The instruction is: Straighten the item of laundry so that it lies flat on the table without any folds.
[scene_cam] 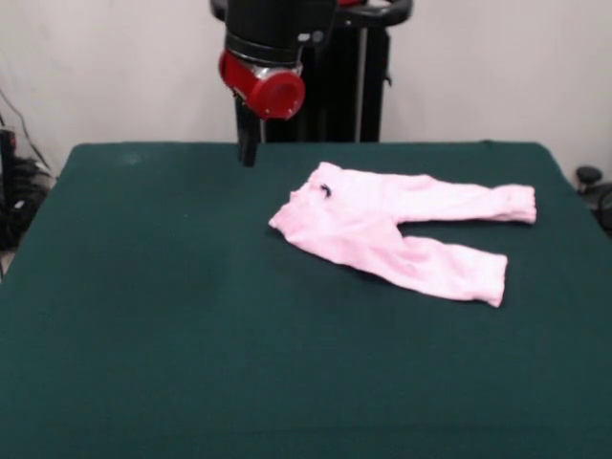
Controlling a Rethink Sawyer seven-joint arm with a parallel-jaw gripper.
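While I watch from across the table, the scene reads as follows.

Gripper: the gripper [249, 145] hangs below the red wrist at the table's far side, clear of the cloth. I see only a dark stub, so I cannot tell how it is set, and nothing appears to be held in it.

Garment: the item of laundry [392, 229] lies on the table [143, 316], in the right half of my picture and toward the far edge. It is pale pink, with a dark bow at the waistband.

Bearing: from the gripper, the garment lies to my right and a little nearer me. The waistband end is closest, and the cuffs are well apart from it.

Long axis: it runs left to right in my view, and the two legs splay toward the right.

Lie of the cloth: it looks mostly spread. I judge that slight rumpling remains at the waist and lower leg.
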